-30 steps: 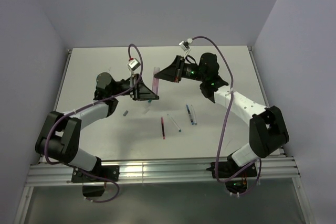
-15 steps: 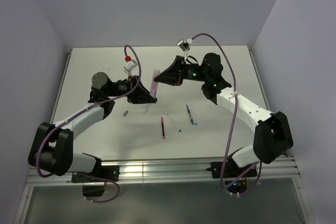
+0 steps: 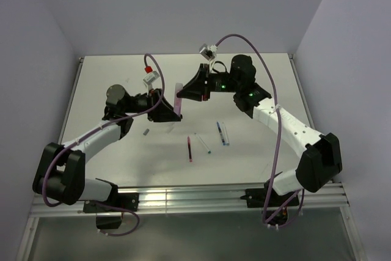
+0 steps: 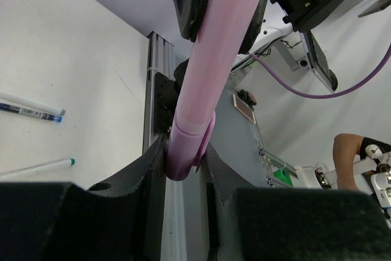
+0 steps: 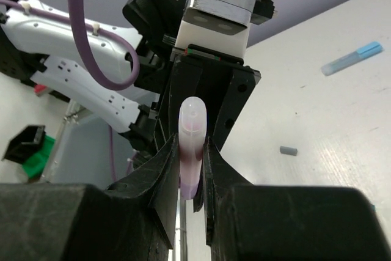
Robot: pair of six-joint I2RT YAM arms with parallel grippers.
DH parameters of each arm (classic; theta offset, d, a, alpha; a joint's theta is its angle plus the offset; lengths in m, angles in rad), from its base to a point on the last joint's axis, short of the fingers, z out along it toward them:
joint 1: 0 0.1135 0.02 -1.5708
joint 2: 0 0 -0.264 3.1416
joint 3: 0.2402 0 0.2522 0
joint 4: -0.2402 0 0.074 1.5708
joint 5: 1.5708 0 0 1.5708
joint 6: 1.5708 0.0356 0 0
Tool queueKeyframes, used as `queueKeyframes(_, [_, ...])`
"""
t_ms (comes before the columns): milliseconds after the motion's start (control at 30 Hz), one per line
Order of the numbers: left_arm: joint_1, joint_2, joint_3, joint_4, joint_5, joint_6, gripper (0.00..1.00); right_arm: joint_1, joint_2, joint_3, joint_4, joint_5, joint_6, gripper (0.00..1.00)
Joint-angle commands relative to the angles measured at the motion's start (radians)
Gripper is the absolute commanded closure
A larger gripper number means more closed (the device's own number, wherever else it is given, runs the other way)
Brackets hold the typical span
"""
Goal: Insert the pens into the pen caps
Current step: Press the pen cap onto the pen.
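- pink pen [image 4: 223, 41] is up in the air over the bench [image 3: 140, 157], spanning the gap between the two arms; its lower end sits inside the wider pink cap [image 4: 186, 148], how deep I cannot tell
- left jaws nearly closed, pinching the pink cap; right jaws nearly closed around the far end of the pink pen
- step in hand, by my reading: mating this pair; next calls for a straight push along the barrel with both grips in line, then one side letting go
- pens lying on bench, four: red pen [image 3: 190, 149], white pen with green tip [image 3: 203, 143], dark blue pen [image 3: 218, 131], pale pen [image 3: 225, 134] just beside it
- loose caps: one grey cap [image 3: 146, 131] certain; a light blue piece [image 5: 352, 57], cap or not unclear; anything more too small to tell
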Motion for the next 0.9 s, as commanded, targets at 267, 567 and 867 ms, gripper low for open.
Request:
queueKeyframes(267, [0.039,-0.052,0.059,0.056,-0.19,-0.025,1.0,0.068,0.004,0.001,-0.309,-0.165,-0.145,1.0])
queueKeyframes(567, [0.042,-0.045,0.069,0.073,-0.195,-0.059,1.0,0.073,0.01,-0.031,-0.274,-0.156,-0.07,1.0])
queueKeyframes(867, [0.035,-0.052,0.052,0.057,-0.203,-0.065,1.0,0.073,0.033,-0.006,-0.228,-0.095,0.027,0.77])
